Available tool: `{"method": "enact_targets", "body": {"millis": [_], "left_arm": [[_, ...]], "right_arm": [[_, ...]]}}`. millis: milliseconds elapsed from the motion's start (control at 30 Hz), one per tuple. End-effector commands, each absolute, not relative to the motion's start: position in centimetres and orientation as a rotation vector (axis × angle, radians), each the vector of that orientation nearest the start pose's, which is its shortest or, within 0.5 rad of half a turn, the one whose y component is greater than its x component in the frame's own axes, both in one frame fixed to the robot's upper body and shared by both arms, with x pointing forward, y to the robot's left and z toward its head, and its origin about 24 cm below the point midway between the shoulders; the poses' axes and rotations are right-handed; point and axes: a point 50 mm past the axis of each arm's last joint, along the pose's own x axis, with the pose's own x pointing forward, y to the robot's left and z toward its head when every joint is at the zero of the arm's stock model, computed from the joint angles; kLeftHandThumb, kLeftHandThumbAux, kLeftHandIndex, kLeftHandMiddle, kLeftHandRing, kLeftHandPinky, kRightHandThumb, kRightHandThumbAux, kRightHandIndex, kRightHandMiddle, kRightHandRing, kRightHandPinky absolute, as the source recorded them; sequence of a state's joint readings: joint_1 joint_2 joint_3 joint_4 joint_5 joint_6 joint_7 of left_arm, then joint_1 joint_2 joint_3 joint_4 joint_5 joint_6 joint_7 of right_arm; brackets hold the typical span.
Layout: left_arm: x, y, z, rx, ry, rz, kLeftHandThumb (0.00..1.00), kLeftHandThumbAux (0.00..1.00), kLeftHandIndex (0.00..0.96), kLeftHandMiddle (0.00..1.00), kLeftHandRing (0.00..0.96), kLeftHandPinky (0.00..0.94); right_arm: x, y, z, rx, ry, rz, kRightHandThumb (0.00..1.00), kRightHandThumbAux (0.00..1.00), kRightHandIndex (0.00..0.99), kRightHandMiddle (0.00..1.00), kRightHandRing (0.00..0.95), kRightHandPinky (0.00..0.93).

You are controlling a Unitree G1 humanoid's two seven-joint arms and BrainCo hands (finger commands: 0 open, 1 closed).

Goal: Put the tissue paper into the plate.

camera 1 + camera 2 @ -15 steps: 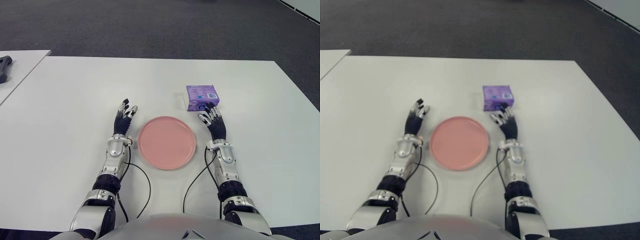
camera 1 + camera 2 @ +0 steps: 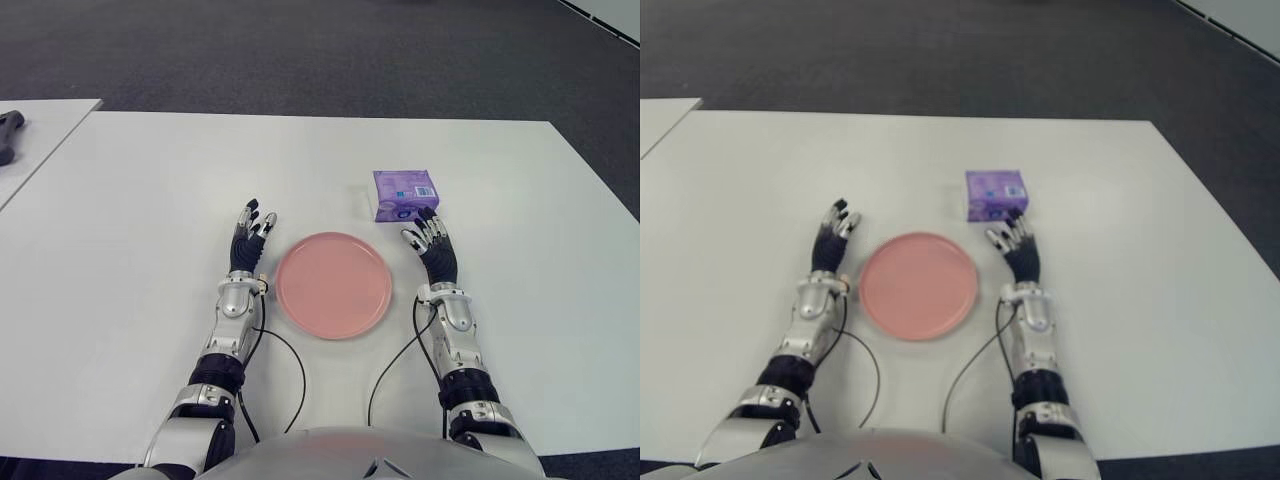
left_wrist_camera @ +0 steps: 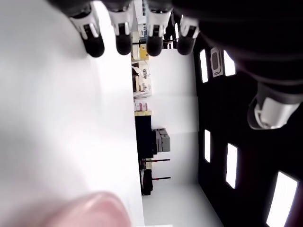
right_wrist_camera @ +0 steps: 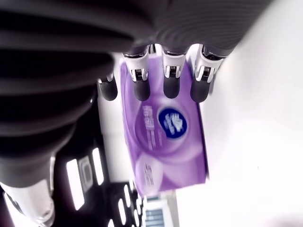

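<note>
A purple tissue pack lies flat on the white table, just beyond and right of the round pink plate. My right hand is open to the right of the plate, its straight fingertips just short of the pack's near edge and holding nothing. My left hand is open beside the plate's left rim with fingers stretched forward. Nothing lies in the plate.
Black cables run from both wrists along the table towards my body. A second white table with a dark object on it stands at the far left. Dark carpet lies beyond the far edge.
My right hand has shifted slightly to the right and nearer my body, a little off the pack. The left hand has barely moved.
</note>
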State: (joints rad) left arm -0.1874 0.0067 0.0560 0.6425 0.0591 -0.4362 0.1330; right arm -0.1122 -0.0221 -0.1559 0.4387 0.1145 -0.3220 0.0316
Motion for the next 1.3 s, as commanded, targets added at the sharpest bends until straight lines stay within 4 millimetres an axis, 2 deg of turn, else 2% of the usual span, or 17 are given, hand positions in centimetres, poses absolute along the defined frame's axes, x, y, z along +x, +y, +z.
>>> {"method": "enact_targets", "body": {"millis": [33, 167, 367, 433, 500, 600, 700, 733, 767, 833, 867, 967, 1033, 1200, 1300], "left_arm": [[26.4, 15.2, -2.4, 0.064, 0.064, 0.105, 0.000, 0.430, 0.000, 0.000, 0.000, 0.000], [26.5, 15.2, -2.5, 0.063, 0.067, 0.105, 0.000, 0.431, 0.000, 0.000, 0.000, 0.000], [26.7, 15.1, -2.5, 0.061, 0.071, 0.109, 0.000, 0.427, 0.000, 0.000, 0.000, 0.000], [26.7, 15.0, -2.5, 0.060, 0.069, 0.110, 0.000, 0.425, 0.000, 0.000, 0.000, 0.000], [26.7, 15.0, -2.6, 0.059, 0.067, 0.111, 0.000, 0.423, 0.000, 0.000, 0.000, 0.000], [26.7, 15.0, -2.6, 0.055, 0.062, 0.109, 0.000, 0.424, 0.000, 0.000, 0.000, 0.000], [26.8, 15.0, -2.7, 0.056, 0.062, 0.108, 0.000, 0.424, 0.000, 0.000, 0.000, 0.000], [26.8, 15.0, -2.7, 0.058, 0.062, 0.109, 0.000, 0.424, 0.000, 0.000, 0.000, 0.000], [26.9, 15.0, -2.7, 0.059, 0.063, 0.110, 0.000, 0.422, 0.000, 0.000, 0.000, 0.000], [26.9, 15.1, -2.8, 0.061, 0.064, 0.113, 0.000, 0.418, 0.000, 0.000, 0.000, 0.000], [26.9, 15.1, -2.8, 0.061, 0.063, 0.114, 0.000, 0.416, 0.000, 0.000, 0.000, 0.000], [26.8, 15.0, -2.7, 0.062, 0.055, 0.111, 0.000, 0.410, 0.000, 0.000, 0.000, 0.000], [26.7, 14.8, -2.6, 0.063, 0.053, 0.109, 0.000, 0.407, 0.000, 0.000, 0.000, 0.000], [26.8, 14.7, -2.5, 0.063, 0.055, 0.111, 0.000, 0.405, 0.000, 0.000, 0.000, 0.000], [26.9, 14.7, -2.6, 0.059, 0.062, 0.116, 0.000, 0.405, 0.000, 0.000, 0.000, 0.000]], "right_arm": [[25.7, -19.2, 1.2, 0.077, -0.036, -0.190, 0.315, 0.638, 0.000, 0.011, 0.011, 0.046], [25.6, -20.2, 3.5, 0.065, -0.160, -0.244, 0.362, 0.612, 0.000, 0.013, 0.019, 0.064], [25.6, -20.5, 3.8, 0.066, -0.175, -0.253, 0.381, 0.603, 0.002, 0.014, 0.023, 0.066], [26.2, -20.0, 8.3, 0.033, -0.349, -0.307, 0.381, 0.608, 0.014, 0.017, 0.020, 0.045], [26.1, -19.6, 11.2, -0.008, -0.462, -0.365, 0.380, 0.613, 0.025, 0.019, 0.018, 0.026], [25.5, -19.4, 13.9, -0.085, -0.549, -0.445, 0.383, 0.630, 0.054, 0.033, 0.015, 0.008], [25.3, -19.1, 15.2, -0.082, -0.575, -0.482, 0.425, 0.658, 0.111, 0.069, 0.029, 0.002], [25.6, -18.7, 16.3, -0.085, -0.600, -0.498, 0.443, 0.665, 0.140, 0.082, 0.036, 0.001], [25.8, -18.4, 17.1, -0.088, -0.617, -0.510, 0.534, 0.684, 0.238, 0.102, 0.045, 0.001], [26.6, -16.4, 20.6, -0.112, -0.702, -0.486, 0.612, 0.701, 0.319, 0.099, 0.041, 0.000], [27.1, -16.5, 20.9, -0.123, -0.716, -0.467, 0.642, 0.707, 0.349, 0.093, 0.036, 0.000], [28.4, -17.2, 20.6, -0.122, -0.735, -0.425, 0.616, 0.611, 0.182, 0.050, 0.014, 0.000], [28.8, -17.4, 21.7, -0.122, -0.770, -0.415, 0.615, 0.576, 0.123, 0.027, 0.007, 0.000], [32.2, -17.4, 23.1, -0.317, -0.799, -0.416, 0.574, 0.541, 0.039, 0.004, 0.001, 0.013], [34.1, -16.6, 24.7, -0.427, -0.788, -0.355, 0.526, 0.542, 0.019, 0.001, 0.000, 0.018]]}}
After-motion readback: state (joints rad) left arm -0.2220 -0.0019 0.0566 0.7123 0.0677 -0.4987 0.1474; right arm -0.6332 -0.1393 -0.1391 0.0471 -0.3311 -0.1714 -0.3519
